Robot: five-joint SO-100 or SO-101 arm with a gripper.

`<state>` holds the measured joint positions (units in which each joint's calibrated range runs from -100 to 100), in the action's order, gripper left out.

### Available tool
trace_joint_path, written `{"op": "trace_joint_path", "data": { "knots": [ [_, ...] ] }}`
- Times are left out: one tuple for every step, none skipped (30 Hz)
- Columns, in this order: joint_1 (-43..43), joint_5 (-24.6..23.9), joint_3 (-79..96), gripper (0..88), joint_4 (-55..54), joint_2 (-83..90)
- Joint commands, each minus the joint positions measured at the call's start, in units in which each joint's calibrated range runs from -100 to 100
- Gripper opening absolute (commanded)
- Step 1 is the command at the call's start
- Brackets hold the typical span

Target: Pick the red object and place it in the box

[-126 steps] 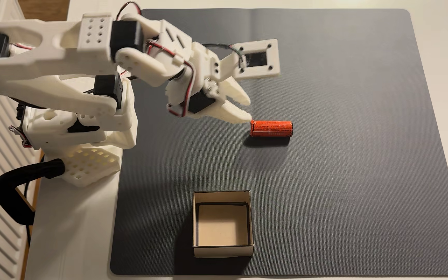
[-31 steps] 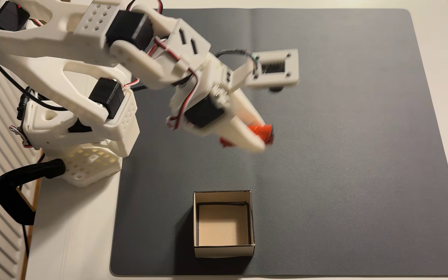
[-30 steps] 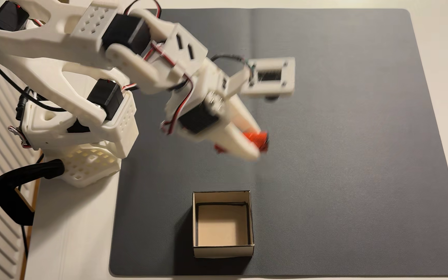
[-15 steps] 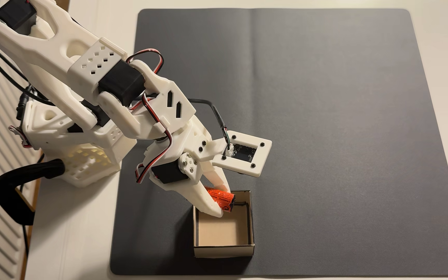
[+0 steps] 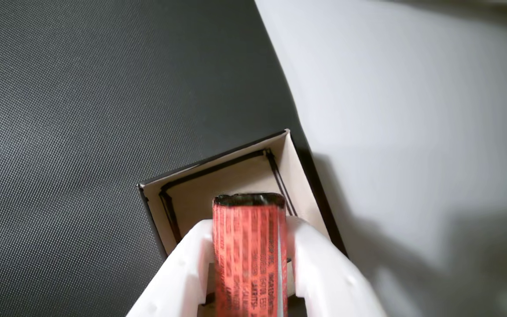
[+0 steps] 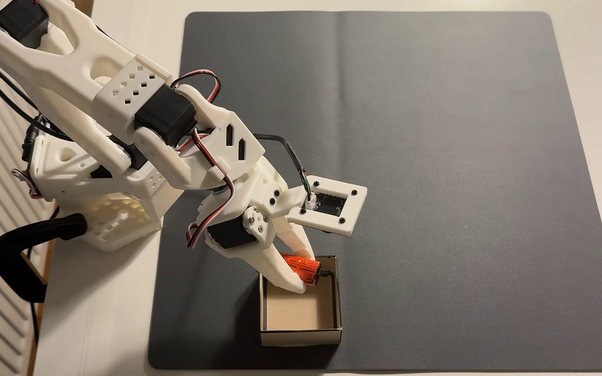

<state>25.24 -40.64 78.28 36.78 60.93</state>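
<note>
Soft, warm light is cast evenly in the fixed view, sharp throughout; a dark shadow is thrown left of the box (image 6: 301,336); in the wrist view, some print on the red object (image 5: 250,259) is readable.

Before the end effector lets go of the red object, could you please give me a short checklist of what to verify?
1. Grip: the end effector is shut on the red object, a finger on each side: ok.
2. Position: in the fixed view the red object hangs over the box, near its far right corner: ok, though off-centre.
3. Box floor free to receive it: the tan floor is bare: ok.
4. Box upright and square on the grey mat: ok.
5. Height above the floor: cannot tell.
6. Finger clearance from the box's rim: the lower finger overlaps the far left rim; contact cannot tell.
</note>
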Motion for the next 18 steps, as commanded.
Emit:
{"op": "trace_joint_path", "data": {
  "knots": [
    [-1.2, -0.3, -0.3, 16.4, -0.9, 0.7],
    [-1.3, -0.3, -0.2, 17.0, -0.9, 1.0],
    [-1.3, -0.3, -0.2, 17.4, -0.8, 1.0],
    [-1.3, -0.3, -0.2, 17.8, -0.7, 1.0],
    [-1.3, -0.3, -0.3, 18.3, -0.6, 1.0],
    [-1.3, -0.3, -0.3, 18.6, -0.4, 1.0],
    [-1.4, -0.3, -0.3, 18.6, -0.3, 1.1],
    [-1.8, -0.3, -0.4, 18.1, -0.2, 1.1],
    [-2.6, -0.4, -0.7, 18.0, -0.2, 1.1],
    [-3.6, -0.4, -1.1, 18.0, -0.2, 1.1],
    [-4.8, -0.4, -1.4, 18.0, -0.2, 1.1],
    [-6.2, -1.0, -2.2, 17.9, -0.2, 1.1],
    [-7.9, -2.2, -3.0, 17.9, -0.1, 1.1],
    [-9.7, -3.6, -3.8, 17.9, -0.1, 1.1],
    [-11.4, -5.4, -4.5, 17.9, -0.1, 1.1],
    [-13.4, -6.9, -5.3, 17.9, -0.1, 1.1],
    [-15.3, -8.3, -6.1, 17.9, 0.0, 1.1],
    [-17.1, -9.6, -6.9, 17.9, 0.0, 1.1]
  ]
}}
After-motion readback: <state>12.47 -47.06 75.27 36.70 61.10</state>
